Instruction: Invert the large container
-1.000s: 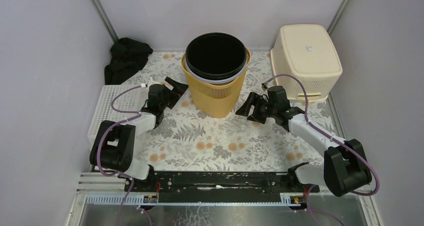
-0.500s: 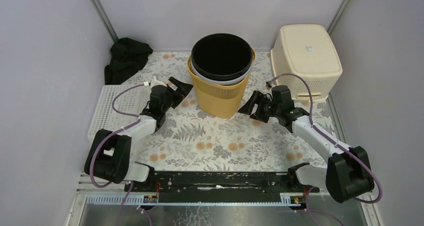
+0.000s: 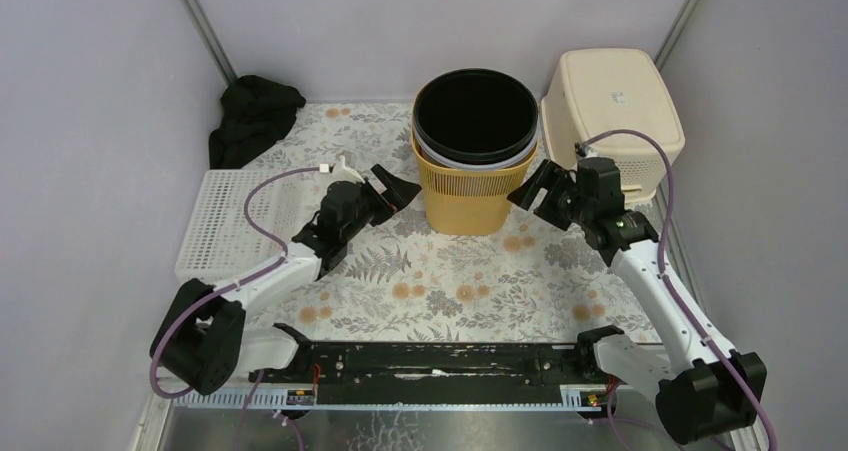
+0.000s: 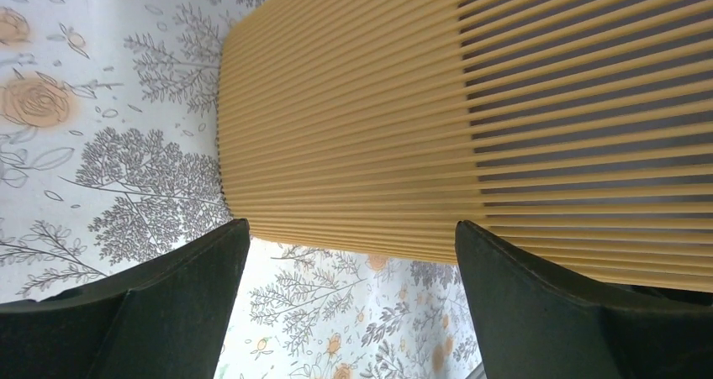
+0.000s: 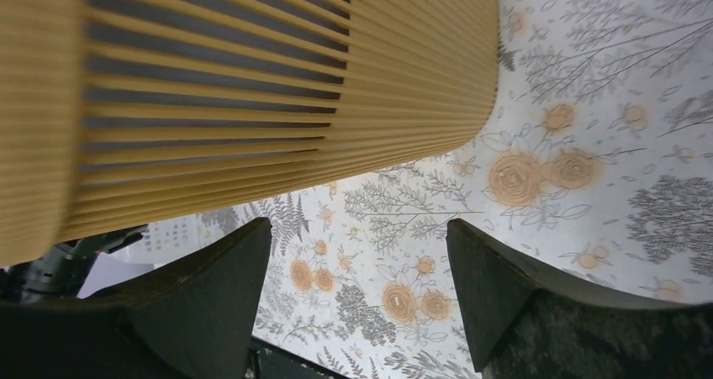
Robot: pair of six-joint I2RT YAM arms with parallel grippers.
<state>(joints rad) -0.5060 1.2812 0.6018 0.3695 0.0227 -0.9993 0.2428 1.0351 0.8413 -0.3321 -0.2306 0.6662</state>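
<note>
Yellow plastic large container (image 3: 468,196), likely light and stiff, best squeezed sideways between left gripper (image 3: 393,185) and right gripper (image 3: 540,184), both with jaws spread, holding nothing

We see the bin (image 3: 470,186) shifted from the upper middle of the frame to the right, now just beside the basket (image 3: 615,91). Our left gripper (image 3: 388,186) has followed it rightward, its arm stretched out further. Our right gripper (image 3: 537,184) has moved up and right.
</note>
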